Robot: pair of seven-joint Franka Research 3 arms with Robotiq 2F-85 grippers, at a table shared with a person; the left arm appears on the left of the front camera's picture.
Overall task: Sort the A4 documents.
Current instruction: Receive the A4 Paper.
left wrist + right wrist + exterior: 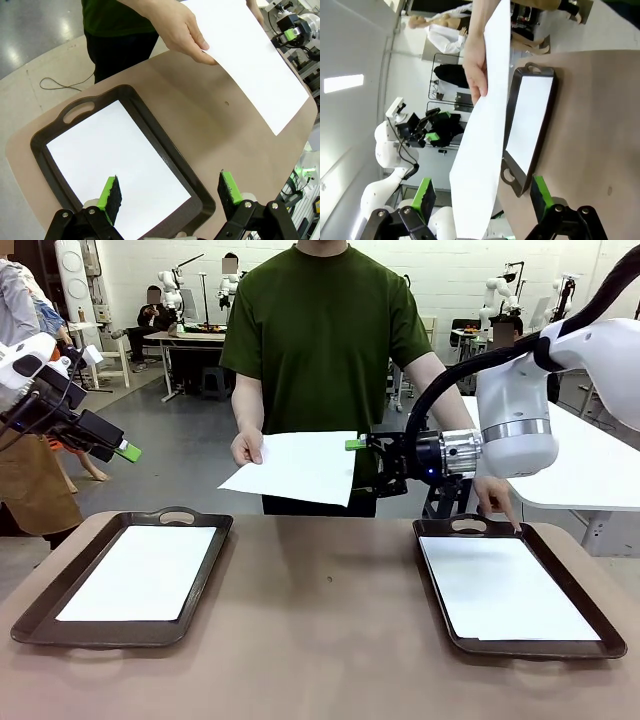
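Hanging beside right fingers (356, 444), apart: held A4 sheet (298, 466).

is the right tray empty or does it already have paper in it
Not empty. A white sheet lies flat inside the right tray.

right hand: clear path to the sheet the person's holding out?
Probably yes. The right hand is open, level with the sheet's near edge, with nothing between them. The person's hand grips the opposite side, out of the way.
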